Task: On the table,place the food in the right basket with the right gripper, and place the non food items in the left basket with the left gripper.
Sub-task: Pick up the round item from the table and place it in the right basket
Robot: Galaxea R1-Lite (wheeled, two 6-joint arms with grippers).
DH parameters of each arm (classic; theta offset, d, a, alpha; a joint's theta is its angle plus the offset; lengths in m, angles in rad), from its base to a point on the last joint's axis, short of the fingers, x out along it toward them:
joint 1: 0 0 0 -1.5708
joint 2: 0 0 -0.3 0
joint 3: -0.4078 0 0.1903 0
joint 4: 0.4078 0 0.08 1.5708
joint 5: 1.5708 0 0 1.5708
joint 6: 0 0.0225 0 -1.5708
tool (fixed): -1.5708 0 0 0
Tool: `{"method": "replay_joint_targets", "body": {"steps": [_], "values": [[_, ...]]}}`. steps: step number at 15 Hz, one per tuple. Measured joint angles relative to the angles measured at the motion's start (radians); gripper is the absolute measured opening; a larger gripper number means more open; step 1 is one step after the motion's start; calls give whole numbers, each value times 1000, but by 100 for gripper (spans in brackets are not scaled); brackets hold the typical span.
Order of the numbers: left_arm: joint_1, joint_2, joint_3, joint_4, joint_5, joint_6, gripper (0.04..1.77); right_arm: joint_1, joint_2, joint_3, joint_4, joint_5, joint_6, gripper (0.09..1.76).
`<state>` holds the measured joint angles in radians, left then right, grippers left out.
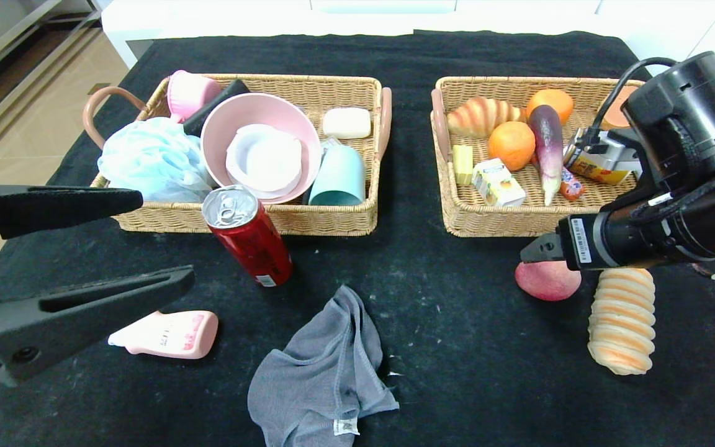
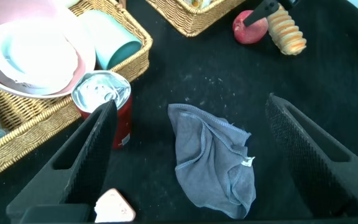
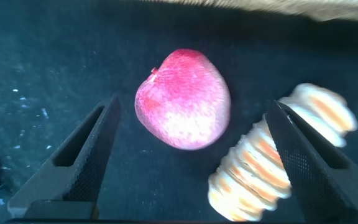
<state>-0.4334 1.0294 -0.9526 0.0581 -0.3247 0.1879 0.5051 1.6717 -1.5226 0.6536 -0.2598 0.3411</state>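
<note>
My right gripper [image 1: 537, 251] is open and hovers just above a pink-red peach [image 1: 547, 280] on the black table. In the right wrist view the peach [image 3: 184, 99] lies between the open fingers, and a ridged bread roll [image 3: 272, 168] lies close beside it. The roll [image 1: 622, 320] lies in front of the right basket [image 1: 450, 211], which holds a croissant, oranges, an eggplant and cartons. My left gripper [image 1: 165, 239] is open and empty at the table's left. A red can [image 1: 247, 236], a pink tube [image 1: 168, 334] and a grey cloth [image 1: 323, 372] lie near it. The cloth [image 2: 213, 162] shows between the left fingers.
The left basket [image 1: 308, 220] holds a blue loofah [image 1: 149, 158], a pink bowl [image 1: 261, 146], a teal cup [image 1: 337, 177] and a soap bar [image 1: 346, 122]. The can stands a little in front of its front wall. Black cloth covers the table [image 1: 457, 347].
</note>
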Motion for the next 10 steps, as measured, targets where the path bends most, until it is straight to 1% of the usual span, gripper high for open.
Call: {"method": "replay_joint_targets", "body": {"steps": [10], "values": [[0, -1, 0, 0, 0, 0, 172, -3, 94, 10, -9, -1, 34, 170]]}}
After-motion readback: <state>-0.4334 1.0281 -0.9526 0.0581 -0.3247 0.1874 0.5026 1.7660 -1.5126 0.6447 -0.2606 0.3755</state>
